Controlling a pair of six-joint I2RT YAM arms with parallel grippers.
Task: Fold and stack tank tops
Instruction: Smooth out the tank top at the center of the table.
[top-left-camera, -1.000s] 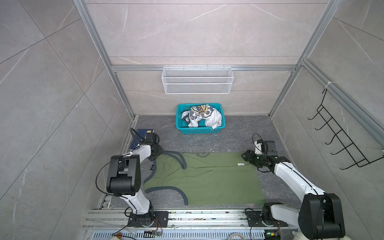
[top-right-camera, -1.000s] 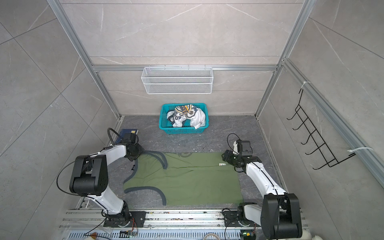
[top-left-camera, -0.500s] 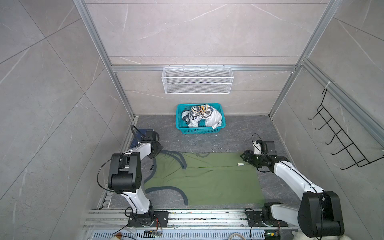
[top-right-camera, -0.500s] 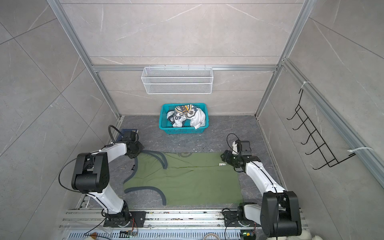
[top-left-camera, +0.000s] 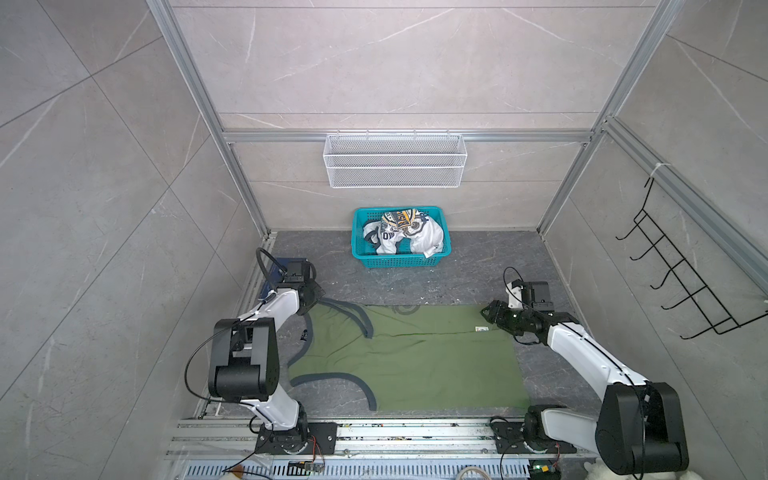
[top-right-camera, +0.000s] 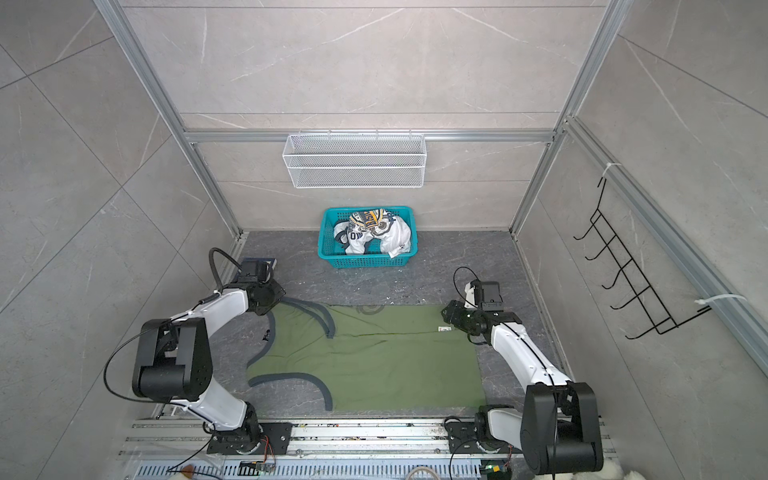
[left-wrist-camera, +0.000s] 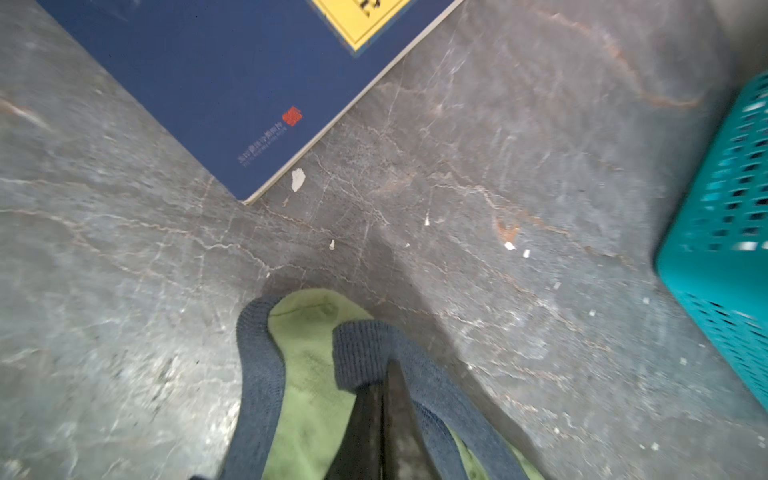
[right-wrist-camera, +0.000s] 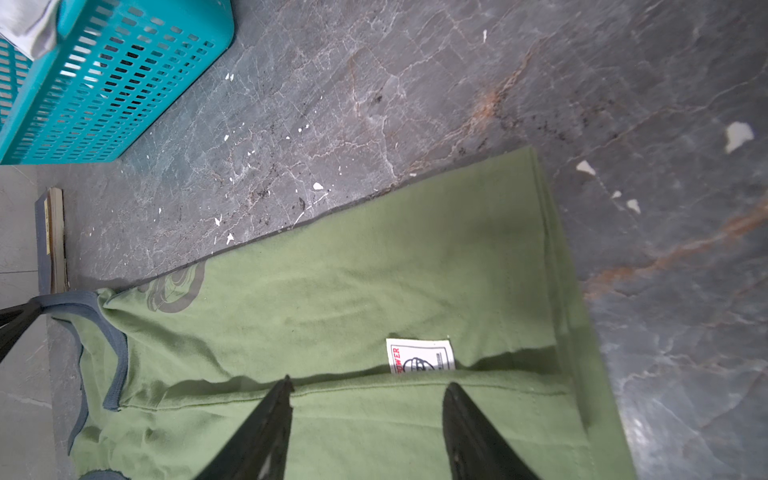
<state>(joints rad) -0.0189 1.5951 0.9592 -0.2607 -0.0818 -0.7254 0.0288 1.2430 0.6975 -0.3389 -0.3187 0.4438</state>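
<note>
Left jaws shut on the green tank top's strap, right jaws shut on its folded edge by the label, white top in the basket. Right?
No. The right wrist view shows the right gripper with jaws open over the green tank top by its label, gripping nothing. The left gripper is shut on the strap; the white top lies in the basket.
</note>
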